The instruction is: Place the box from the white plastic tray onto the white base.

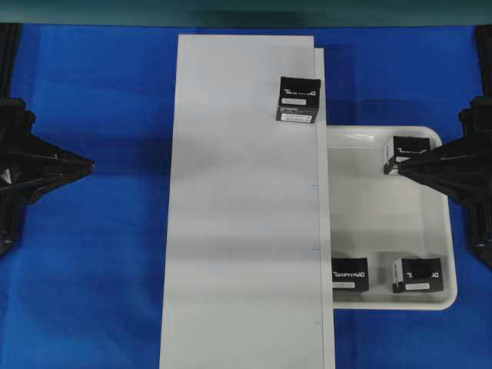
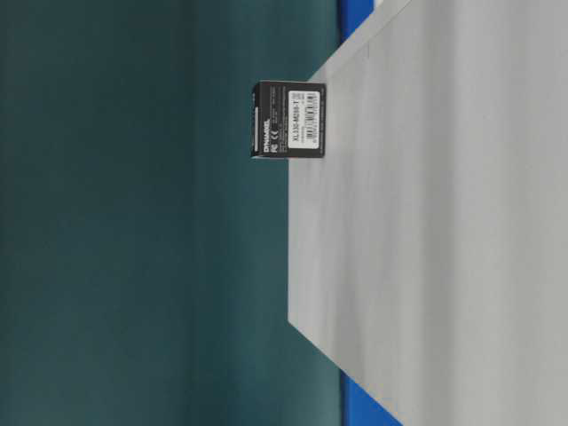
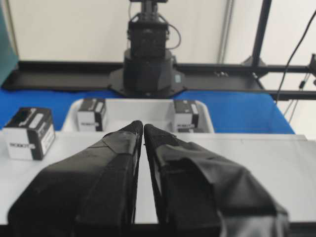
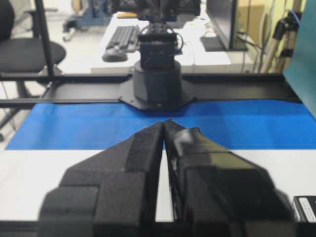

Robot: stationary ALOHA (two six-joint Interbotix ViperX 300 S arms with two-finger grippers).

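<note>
One box sits on the white base; three remain in the tray. The left gripper and right gripper are closed, empty.

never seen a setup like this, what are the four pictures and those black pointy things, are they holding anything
This is a two-armed robot at a blue table. The black pointy things are its grippers, pincers at the end of each arm.

The overhead picture looks straight down: the left gripper is at the left edge, the right gripper at the right. Two pictures come from cameras on the wrists, looking along the fingers. The fourth is taken from table level and appears turned sideways.

On the table lies a long flat white base with one black box standing on it. Beside it sits a rimmed white plastic tray holding three more boxes.

Both grippers look shut and hold nothing. The right one's tip is over the tray, near a box.
</note>
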